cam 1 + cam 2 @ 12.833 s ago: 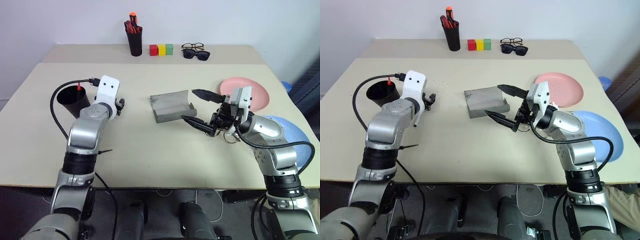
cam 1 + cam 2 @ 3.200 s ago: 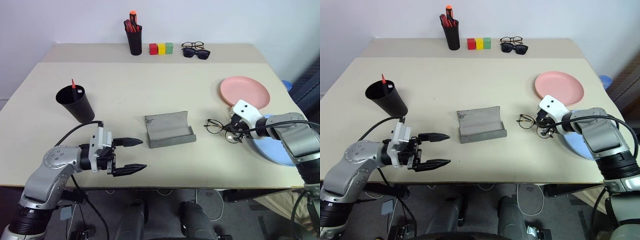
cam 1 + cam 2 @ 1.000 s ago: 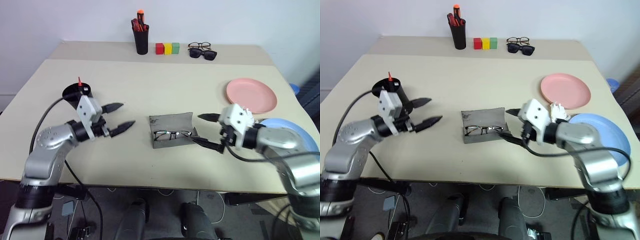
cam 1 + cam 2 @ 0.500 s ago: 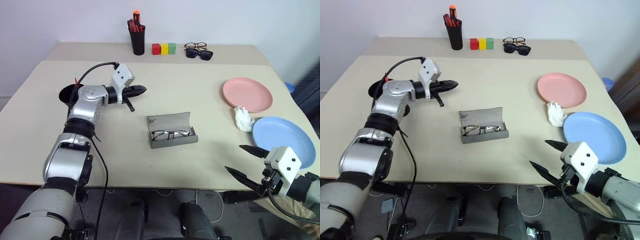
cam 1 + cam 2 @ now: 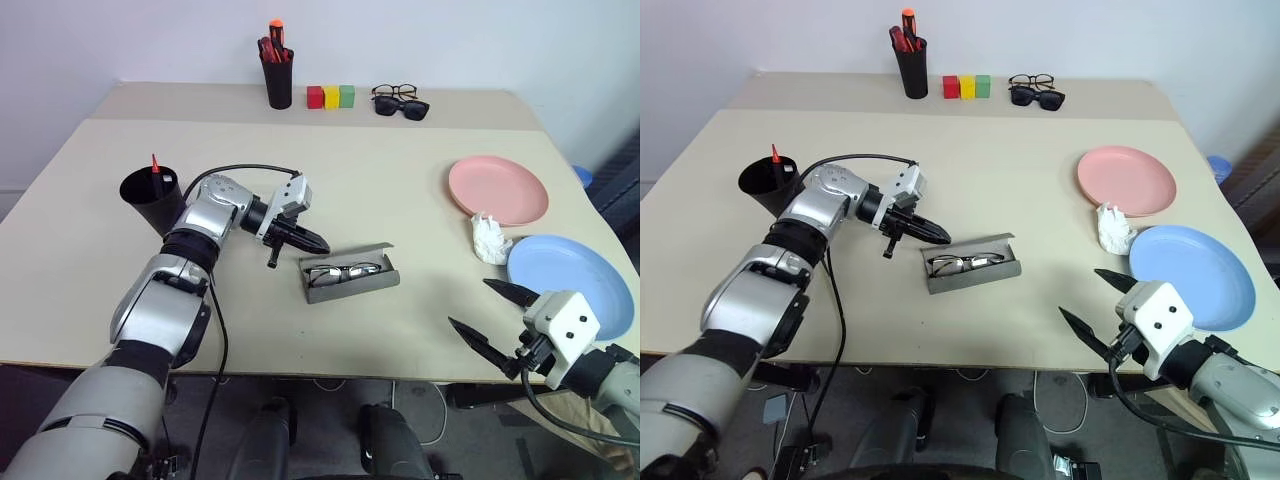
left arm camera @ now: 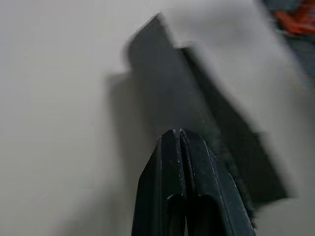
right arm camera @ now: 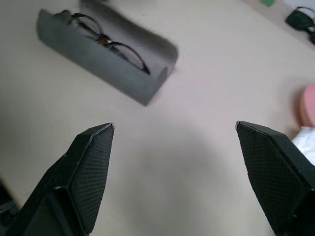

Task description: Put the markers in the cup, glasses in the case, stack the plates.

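**Left pincer at the case lid, glasses lying inside**

Starting by the table's [image 5: 90, 250] left edge: the wide black tapered plastic cup [image 5: 152, 200] stands there with a red marker [image 5: 156, 165] poking out of its mouth. Just right of it, the left pincer [image 5: 312, 243] is clenched tight, fingers pressed together with nothing between them, its tip right at the raised lid of the oblong grey felt-like glasses case [image 5: 350, 280]. That case sits near the middle of the table, lid partly up, and the thin black wire-rimmed glasses [image 5: 343, 270] lie inside it. Further right, towards the right edge, the salmon pink round plastic plate [image 5: 497, 190] lies flat, a crumpled white tissue [image 5: 489, 238] just in front of it, then the light blue round plastic plate [image 5: 570, 275], apart from the pink one, unstacked. At the near right corner, the right pincer [image 5: 490, 316] hovers released, fingers spread wide and empty.
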Controlling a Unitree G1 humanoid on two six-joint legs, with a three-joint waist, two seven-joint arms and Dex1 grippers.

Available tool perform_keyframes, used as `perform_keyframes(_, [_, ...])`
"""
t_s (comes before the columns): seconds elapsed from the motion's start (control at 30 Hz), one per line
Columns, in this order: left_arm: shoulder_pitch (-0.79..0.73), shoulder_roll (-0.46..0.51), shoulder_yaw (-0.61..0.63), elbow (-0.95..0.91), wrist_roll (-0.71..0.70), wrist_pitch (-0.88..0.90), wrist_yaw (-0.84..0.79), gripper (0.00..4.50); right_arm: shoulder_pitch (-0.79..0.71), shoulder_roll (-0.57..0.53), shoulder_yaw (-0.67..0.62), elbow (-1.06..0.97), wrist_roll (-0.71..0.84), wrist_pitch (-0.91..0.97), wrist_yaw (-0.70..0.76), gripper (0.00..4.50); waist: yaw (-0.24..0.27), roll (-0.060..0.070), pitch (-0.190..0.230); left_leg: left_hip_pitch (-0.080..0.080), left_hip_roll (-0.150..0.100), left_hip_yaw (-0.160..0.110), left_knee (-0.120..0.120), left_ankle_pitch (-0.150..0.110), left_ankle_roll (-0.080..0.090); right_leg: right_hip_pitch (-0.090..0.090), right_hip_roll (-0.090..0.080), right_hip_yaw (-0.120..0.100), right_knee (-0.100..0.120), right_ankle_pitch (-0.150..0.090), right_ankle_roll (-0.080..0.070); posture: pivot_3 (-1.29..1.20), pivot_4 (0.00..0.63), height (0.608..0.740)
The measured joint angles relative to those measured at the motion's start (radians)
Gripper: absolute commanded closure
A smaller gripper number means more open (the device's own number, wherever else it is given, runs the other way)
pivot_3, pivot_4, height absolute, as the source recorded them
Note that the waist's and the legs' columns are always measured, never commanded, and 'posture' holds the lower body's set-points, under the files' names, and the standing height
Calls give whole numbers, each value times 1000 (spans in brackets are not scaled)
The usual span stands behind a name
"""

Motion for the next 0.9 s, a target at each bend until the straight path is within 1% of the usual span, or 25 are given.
perform_keyframes(0.03, [34,58,-64,-120,-51,60,-5,4460,-6,-2,6,0,0,13,-11,444,-3,1,0,0,0,0,-1,0,0,0,0,0,0,0,0,0,150,739])
perform_keyframes(0.1, [78,108,-129,-248,-98,130,-12,4460,-20,-4,14,0,1,35,-26,444,-1,1,0,0,0,-1,-1,0,0,0,0,0,0,0,0,0,150,739])
perform_keyframes(0.2, [149,122,-188,-385,-99,188,-15,4460,-47,-5,27,0,-2,62,-57,444,6,1,-1,0,0,0,1,0,0,1,0,0,1,0,0,0,150,739])
perform_keyframes(0.27, [194,122,-197,-427,-67,196,-13,4460,-59,-7,34,5,-19,65,-78,444,6,1,-1,0,0,0,1,0,0,1,0,0,1,0,-1,0,150,739])
perform_keyframes(0.37, [211,111,-171,-460,-50,226,11,4460,-77,-9,39,33,-68,76,-128,444,6,1,0,-1,-1,0,2,0,0,1,0,0,0,0,-1,0,150,739])
perform_keyframes(0.5, [194,59,-50,-553,-109,324,64,4460,-116,-11,38,82,-119,118,-194,444,6,1,0,-1,-1,-1,3,0,0,0,0,0,0,0,0,0,150,739])
perform_keyframes(0.57, [173,38,-9,-587,-128,354,95,4460,-128,-13,33,111,-133,140,-215,444,6,1,0,-1,-1,-1,3,0,0,0,0,0,1,0,0,0,150,739])
perform_keyframes(0.6, [161,18,16,-601,-131,361,119,4460,-132,-16,29,137,-144,153,-228,444,6,1,-1,-1,-1,-1,3,0,0,0,0,0,1,0,0,0,150,739])
perform_keyframes(0.7, [143,-49,39,-614,-128,365,183,4460,-138,-28,23,223,-181,172,-257,444,6,2,-1,-1,-2,0,3,0,0,1,0,0,1,0,0,0,150,739])
perform_keyframes(0.8, [138,-116,36,-589,-96,334,234,3637,-155,-31,23,312,-201,182,-271,444,5,2,-1,-1,-2,0,4,0,1,1,0,0,2,0,0,0,150,739])
perform_keyframes(0.87, [138,-146,30,-568,-81,330,253,2760,-164,-31,23,356,-204,183,-272,444,1,3,-1,-1,-2,0,4,0,1,0,0,0,3,0,0,0,150,739])
perform_keyframes(0.9, [137,-157,22,-564,-70,327,262,2205,-169,-31,23,374,-206,182,-272,444,1,3,-1,0,-1,0,4,0,1,0,0,0,3,0,0,0,150,739])
